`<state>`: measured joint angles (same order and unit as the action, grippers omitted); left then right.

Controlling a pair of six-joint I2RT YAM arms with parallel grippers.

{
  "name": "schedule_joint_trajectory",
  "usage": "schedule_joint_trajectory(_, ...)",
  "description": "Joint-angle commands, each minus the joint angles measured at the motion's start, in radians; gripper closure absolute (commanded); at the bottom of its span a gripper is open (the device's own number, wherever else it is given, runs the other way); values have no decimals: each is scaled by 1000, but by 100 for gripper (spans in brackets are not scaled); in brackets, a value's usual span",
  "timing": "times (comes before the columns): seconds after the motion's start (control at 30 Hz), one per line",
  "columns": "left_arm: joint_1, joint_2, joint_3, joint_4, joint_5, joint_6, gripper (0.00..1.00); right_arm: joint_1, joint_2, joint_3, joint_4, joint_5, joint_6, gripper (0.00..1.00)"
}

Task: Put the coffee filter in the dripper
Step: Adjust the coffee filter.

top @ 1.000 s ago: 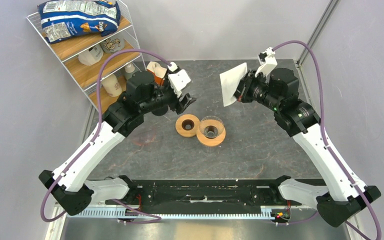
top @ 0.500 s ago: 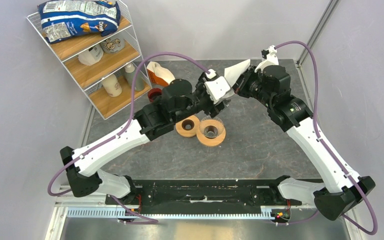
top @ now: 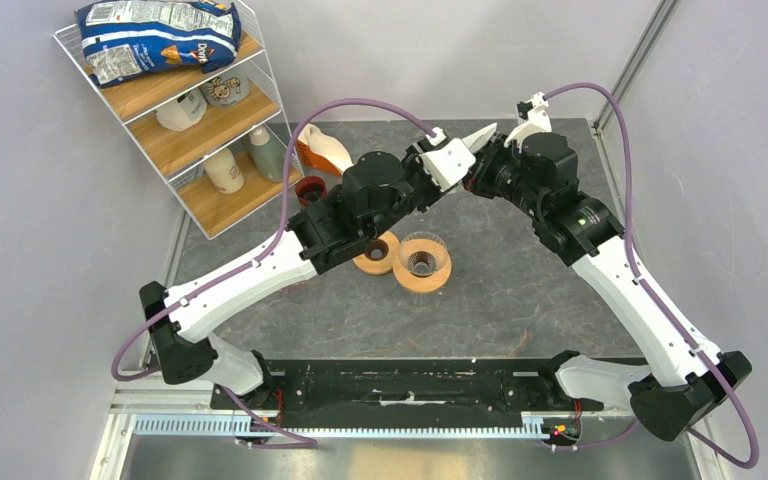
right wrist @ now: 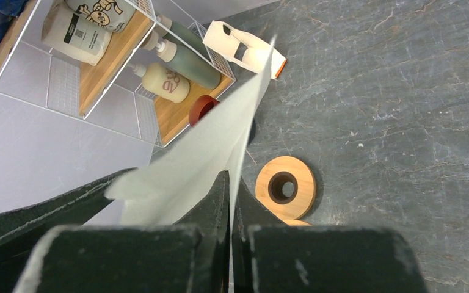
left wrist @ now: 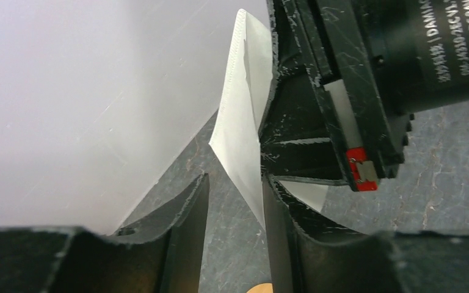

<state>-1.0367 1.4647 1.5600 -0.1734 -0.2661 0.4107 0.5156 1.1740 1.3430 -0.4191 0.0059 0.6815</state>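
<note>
The right gripper (right wrist: pixel 231 189) is clamped shut on the filter (right wrist: pixel 220 140), holding the flat cream paper on edge in the air above the table (top: pixel 520 300). The left gripper (left wrist: pixel 235 189) faces it head-on with its jaws partly open, one finger (left wrist: pixel 186 213) on each side of the filter's free corner. A clear gap shows on one side, and the paper lies against or very near the other finger. The dripper (top: pixel 422 262) stands on the table below both grippers, toward the arm bases. A wooden ring (top: pixel 375 250) lies just beside it, under the left arm.
</note>
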Motion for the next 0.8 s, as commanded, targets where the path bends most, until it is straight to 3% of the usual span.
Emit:
schedule_joint_trajectory(0.0,-7,16,48,61,-81,41,59,15,-20,4,44,42,-5,100)
schedule_joint_trajectory(0.2,-14,54,73,48,-113,31,52,66,-11,14,55,113,-65,100)
schedule_joint_trajectory(0.33,-15,77,92,50,-155,25,52,92,-12,18,50,172,-111,100)
schedule_joint_trajectory(0.47,-15,76,92,63,-187,28,62,96,-20,18,24,230,-127,100)
schedule_joint_trajectory(0.77,-12,70,97,68,-232,31,97,96,-42,-1,-2,279,-147,100)
